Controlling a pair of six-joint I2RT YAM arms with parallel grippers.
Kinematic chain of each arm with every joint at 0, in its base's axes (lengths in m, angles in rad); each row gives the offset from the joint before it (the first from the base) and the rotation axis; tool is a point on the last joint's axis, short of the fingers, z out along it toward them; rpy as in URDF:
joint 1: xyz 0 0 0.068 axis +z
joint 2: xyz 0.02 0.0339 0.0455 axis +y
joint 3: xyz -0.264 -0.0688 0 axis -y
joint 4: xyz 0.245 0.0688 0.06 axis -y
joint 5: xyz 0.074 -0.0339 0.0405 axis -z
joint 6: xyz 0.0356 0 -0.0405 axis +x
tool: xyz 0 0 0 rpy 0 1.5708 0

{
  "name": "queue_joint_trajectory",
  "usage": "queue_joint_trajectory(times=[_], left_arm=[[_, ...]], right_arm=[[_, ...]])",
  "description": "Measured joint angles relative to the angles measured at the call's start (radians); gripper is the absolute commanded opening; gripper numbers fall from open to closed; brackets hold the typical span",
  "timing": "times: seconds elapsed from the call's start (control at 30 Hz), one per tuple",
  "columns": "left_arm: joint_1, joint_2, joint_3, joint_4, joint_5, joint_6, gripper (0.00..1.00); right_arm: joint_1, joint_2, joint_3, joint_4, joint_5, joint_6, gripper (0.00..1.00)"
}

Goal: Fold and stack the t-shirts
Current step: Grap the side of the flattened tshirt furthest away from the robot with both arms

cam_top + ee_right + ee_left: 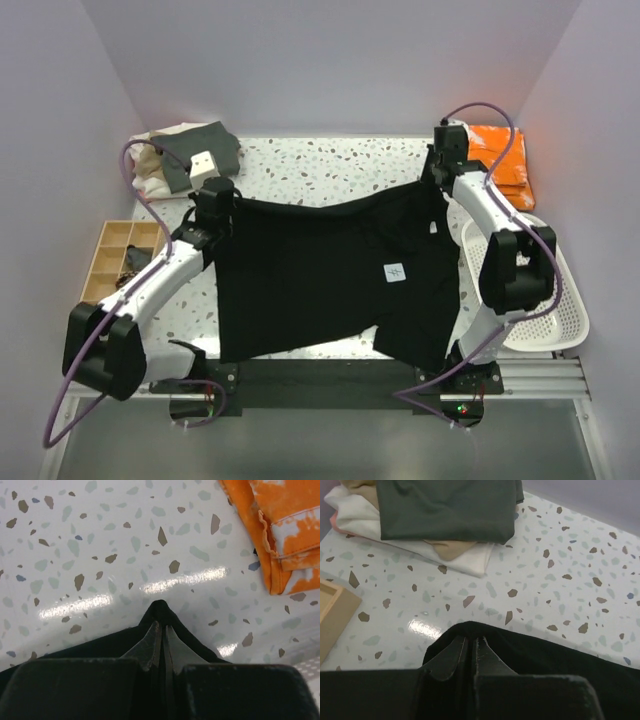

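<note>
Left gripper (471, 647): fingers pressed together, pinching a raised peak of the black t-shirt (330, 275) at its far left corner.
Right gripper (161, 630): I read the same here, with the fingers closed on the shirt's far right corner.
Black t-shirt: spread across mid-table with its white label (396, 272) facing up. The far edge sags between my two grips, and the near edge reaches the table's front.
Room on the left: a strip of terrazzo table (545, 580) separates the pinched corner from the folded stack, where the grey-green shirt (445, 507) lies on top of the tan shirt (447, 550) and cream shirt (470, 562). The wooden tray (332, 610) sits near.
Room on the right: the orange cloth (280, 525) lies near the corner but apart from it. The white basket (560, 300) sits just beside the shirt's right edge.
Room beyond: I see tabletop up to the back wall.
</note>
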Motion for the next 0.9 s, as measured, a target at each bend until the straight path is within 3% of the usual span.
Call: queue_joint_trajectory(times=[0.4,0.7,0.9], left_arm=[[0.139,0.31,0.039,0.17,0.174,0.062,0.0],[0.143,0.357,0.067,0.144,0.359,0.029,0.0],[0.143,0.294,-0.034,0.09,0.437,-0.002,0.0]], right_arm=[[-0.054,0.356,0.29,-0.008,-0.109,-0.002,0.0],[-0.069,0.367,0.33,-0.072,-0.192,-0.035,0.0],[-0.069,0.333,0.3,-0.154,-0.206,-0.05,0.0]])
